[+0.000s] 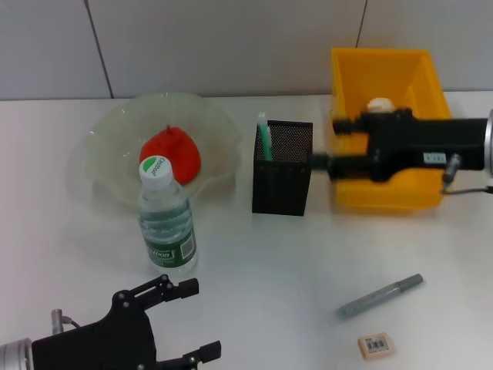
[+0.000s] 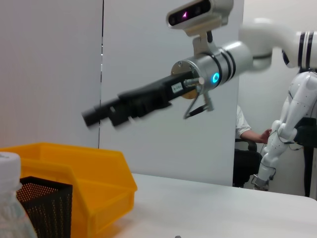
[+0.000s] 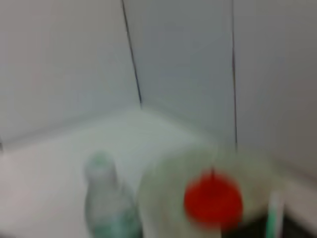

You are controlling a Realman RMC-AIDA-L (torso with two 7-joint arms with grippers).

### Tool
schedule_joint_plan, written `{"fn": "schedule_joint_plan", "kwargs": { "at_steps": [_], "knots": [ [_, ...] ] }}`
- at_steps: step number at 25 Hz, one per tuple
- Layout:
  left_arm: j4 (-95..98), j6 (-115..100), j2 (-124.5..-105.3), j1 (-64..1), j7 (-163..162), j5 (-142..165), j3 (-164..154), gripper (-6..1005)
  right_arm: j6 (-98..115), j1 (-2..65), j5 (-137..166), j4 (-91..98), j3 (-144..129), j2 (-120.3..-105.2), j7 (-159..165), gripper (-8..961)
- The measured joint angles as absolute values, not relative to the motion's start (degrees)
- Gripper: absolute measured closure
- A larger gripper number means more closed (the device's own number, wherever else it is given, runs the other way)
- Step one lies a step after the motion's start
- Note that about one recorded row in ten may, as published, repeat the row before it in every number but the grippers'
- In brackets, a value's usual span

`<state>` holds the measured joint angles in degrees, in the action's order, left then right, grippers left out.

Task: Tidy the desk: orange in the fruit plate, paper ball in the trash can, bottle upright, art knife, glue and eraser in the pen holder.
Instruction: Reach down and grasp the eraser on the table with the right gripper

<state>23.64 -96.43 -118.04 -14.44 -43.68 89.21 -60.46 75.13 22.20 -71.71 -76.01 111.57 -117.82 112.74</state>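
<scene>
Right end effector [image 1: 323, 142] hangs over the gap between pen holder [image 1: 282, 168] and trash can [image 1: 385, 123], touching nothing; it is mostly spread; whether it is still opening cannot be told. Left end effector [image 1: 191, 320] sits spread and empty, near the upright bottle [image 1: 165, 220]. Eraser [image 1: 377, 345] lies on the desk [image 1: 269, 277], near right.

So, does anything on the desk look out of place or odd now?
Yes. The eraser and a grey pen-like tool lie loose on the table near the front right, outside the pen holder. Nothing looks spilled or damaged.
</scene>
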Motion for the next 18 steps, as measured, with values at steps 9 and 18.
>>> {"fn": "schedule_joint_plan", "kwargs": {
  "at_steps": [9,18],
  "knots": [
    [23.7,-96.4,-118.03,-14.7,-44.5,89.2,-60.5,173,104.5,31.4,-45.5,-90.2,111.2,-116.85,129.2,184],
    [23.7,-96.4,-118.03,-14.7,-44.5,89.2,-60.5,172,110.0,33.5,-35.6,-90.9,98.4,-117.68,124.8,194]
  ]
}}
